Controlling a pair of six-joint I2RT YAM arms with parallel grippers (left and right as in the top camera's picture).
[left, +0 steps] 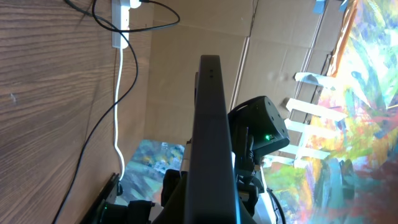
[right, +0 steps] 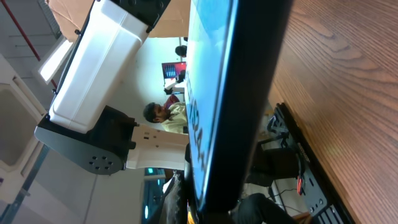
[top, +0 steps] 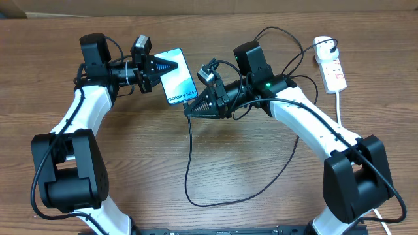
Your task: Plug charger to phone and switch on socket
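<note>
The left claw, clamped on the phone, steadies it. The right claw, shut apparently on the charger tip, sits just beside the phone's lower edge. We square tip to port before pushing. The socket lies well behind the right claw.

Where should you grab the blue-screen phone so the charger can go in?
Pinch the slim black-rimmed phone flat, front and back, at its left end, coming from the left like the left gripper. It is thin, and that likely leaves the end by the right gripper free.
</note>
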